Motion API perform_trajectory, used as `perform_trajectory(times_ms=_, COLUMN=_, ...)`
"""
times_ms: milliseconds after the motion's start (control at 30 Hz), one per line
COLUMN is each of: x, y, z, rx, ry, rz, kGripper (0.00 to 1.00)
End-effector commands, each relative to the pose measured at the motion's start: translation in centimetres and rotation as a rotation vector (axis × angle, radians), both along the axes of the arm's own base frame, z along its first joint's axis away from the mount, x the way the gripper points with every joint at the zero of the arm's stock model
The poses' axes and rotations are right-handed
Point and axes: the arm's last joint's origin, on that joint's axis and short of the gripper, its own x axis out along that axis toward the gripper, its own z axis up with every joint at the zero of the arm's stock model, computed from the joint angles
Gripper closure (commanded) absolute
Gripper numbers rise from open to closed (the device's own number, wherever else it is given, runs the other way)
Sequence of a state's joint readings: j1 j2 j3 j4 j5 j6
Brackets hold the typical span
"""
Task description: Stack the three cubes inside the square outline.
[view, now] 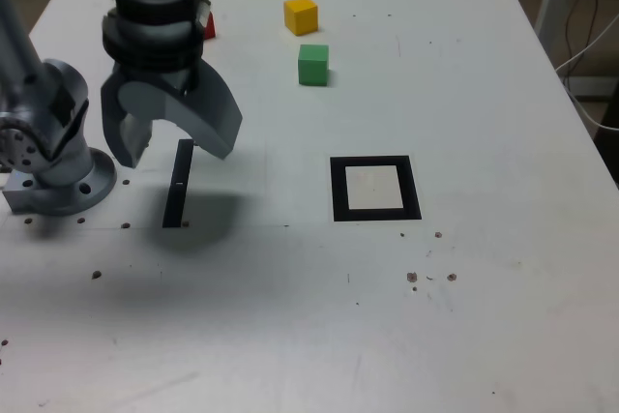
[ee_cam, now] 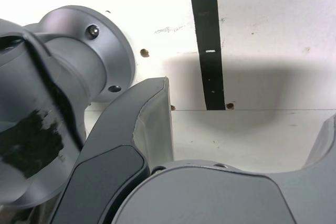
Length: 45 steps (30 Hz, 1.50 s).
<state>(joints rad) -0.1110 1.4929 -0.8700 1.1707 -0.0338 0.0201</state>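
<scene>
The gripper is seen with its jaws spread wide and empty, poised over the thin black strip, well to the exterior view's left of the square outline. Beyond the outline the green cube is found, the yellow cube just behind it, while the red cube is mostly hidden behind the arm.

Silver-grey metal arm on round bolted base flange; black bands around wrist housing; grey claw with two broad curved fingers; screw heads on base.
</scene>
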Motion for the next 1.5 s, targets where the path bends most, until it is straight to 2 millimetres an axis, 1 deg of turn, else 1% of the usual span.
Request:
perform_trajectory(times_ms=0, x=0.3, y=0.1, z=-0.6, rx=0.0, ry=0.019, rz=0.004, kGripper=0.01)
perform_trajectory(times_ms=233, x=1.8, y=0.6, z=-3.3, rx=-0.012, ry=0.074, rz=0.015, kGripper=0.01)
perform_trajectory(times_ms=367, x=2.1, y=0.6, z=-3.7, rx=-0.015, ry=0.076, rz=0.021, kGripper=0.01)
perform_trajectory(times_ms=500, x=1.9, y=0.8, z=-3.9, rx=-0.016, ry=0.075, rz=0.029, kGripper=0.01)
perform_trajectory(times_ms=700, x=1.5, y=1.0, z=-3.8, rx=-0.017, ry=0.069, rz=0.04, kGripper=0.01)
perform_trajectory(times_ms=900, x=0.9, y=1.6, z=-3.2, rx=0.003, ry=0.046, rz=0.064, kGripper=0.01)
perform_trajectory(times_ms=1100, x=0.6, y=2.8, z=-2.9, rx=0.031, ry=0.037, rz=0.094, kGripper=0.01)
perform_trajectory(times_ms=1300, x=0.6, y=4.4, z=-2.8, rx=0.048, ry=0.033, rz=0.119, kGripper=0.01)
perform_trajectory(times_ms=1467, x=0.9, y=5.6, z=-2.0, rx=0.045, ry=0.016, rz=0.137, kGripper=0.01)
